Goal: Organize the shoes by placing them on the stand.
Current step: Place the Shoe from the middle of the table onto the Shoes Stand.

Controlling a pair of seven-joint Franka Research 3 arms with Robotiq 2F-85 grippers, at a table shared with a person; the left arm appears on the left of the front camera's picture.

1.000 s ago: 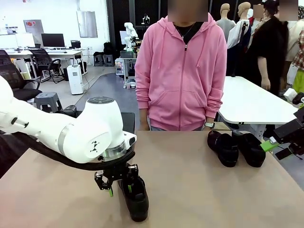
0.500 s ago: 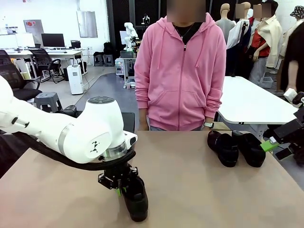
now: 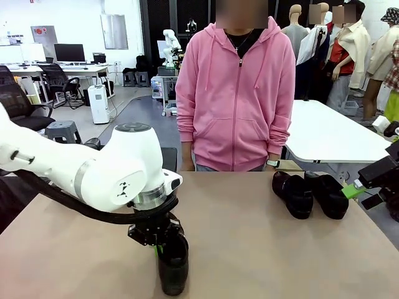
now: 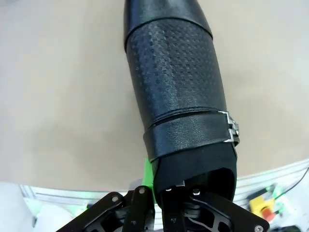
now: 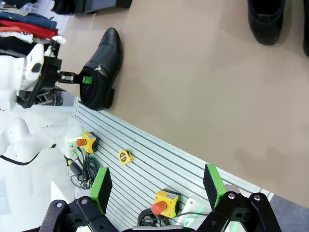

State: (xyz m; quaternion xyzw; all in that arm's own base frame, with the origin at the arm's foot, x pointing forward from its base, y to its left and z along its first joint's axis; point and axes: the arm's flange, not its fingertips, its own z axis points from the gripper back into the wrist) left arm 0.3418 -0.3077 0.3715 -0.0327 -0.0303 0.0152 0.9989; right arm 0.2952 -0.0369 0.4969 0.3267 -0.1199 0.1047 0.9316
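- L gripper (image 3: 161, 245) clamped tight on the collar of one shoe (image 3: 173, 269), heel end. Wrist cam has a green pad pressed vs the outside of the collar.
- That shoe's near the robot-side edge of the table (image 3: 262, 249), left of middle. Can't tell if the sole's on the tbl or just off it.
- R gripper (image 5: 157, 186) wide open, nothing in it, off by the tbl's right edge.
- 2 more shoes (image 3: 310, 194) side by side at far right, near the person (image 3: 235, 93).

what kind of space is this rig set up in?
Probably a robotics lab in an open office: a desk with a monitor, an office chair, and a yellow emergency-stop box on the slotted rail.
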